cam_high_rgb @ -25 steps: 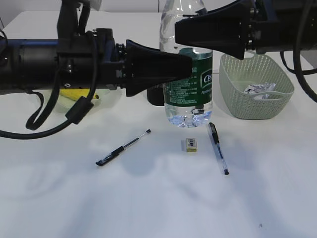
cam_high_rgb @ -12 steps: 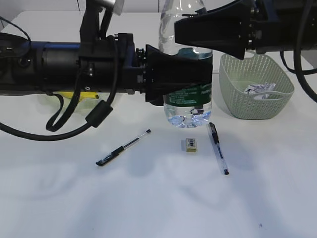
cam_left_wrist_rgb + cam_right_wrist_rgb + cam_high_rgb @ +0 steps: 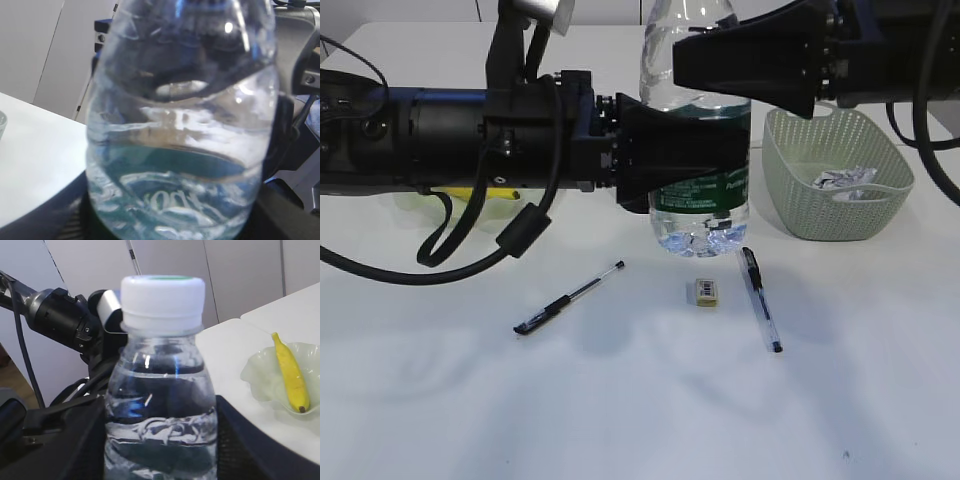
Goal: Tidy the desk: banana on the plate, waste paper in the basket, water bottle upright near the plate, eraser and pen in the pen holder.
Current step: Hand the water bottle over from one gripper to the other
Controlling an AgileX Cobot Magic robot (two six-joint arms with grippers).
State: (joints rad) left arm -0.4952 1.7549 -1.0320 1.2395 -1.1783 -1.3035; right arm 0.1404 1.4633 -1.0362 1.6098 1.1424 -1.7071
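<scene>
Against the frame half a second earlier, we find the left hand [image 3: 705,160] pushed slightly further onto the water bottle [image 3: 698,215], its black fingers now covering more of the green label; everything else on the bench [image 3: 640,400] lies as it did. The left hand is closed around the bottle's middle, with the bottle filling the left wrist view [image 3: 180,130]. The right hand [image 3: 720,62] sits at the bottle's upper part, with a finger on either side of the bottle in the right wrist view [image 3: 162,390]; we cannot tell whether it is clamped or merely bracketing.

The bottle is held upright, base clear of the bench.

Count, placed relative to the bottle:
- 1 bottle.
- 2 pens: 1 pen [image 3: 568,298] in front and to its left, 1 pen [image 3: 761,298] in front and to its right.
- 1 eraser [image 3: 705,291], directly in front, between the 2 pens.
- 1 basket [image 3: 790,150] to its right, holding 1 crumpled waste paper [image 3: 845,180].
- 1 banana [image 3: 290,375] lying on 1 plate [image 3: 260,375], on its left.
</scene>
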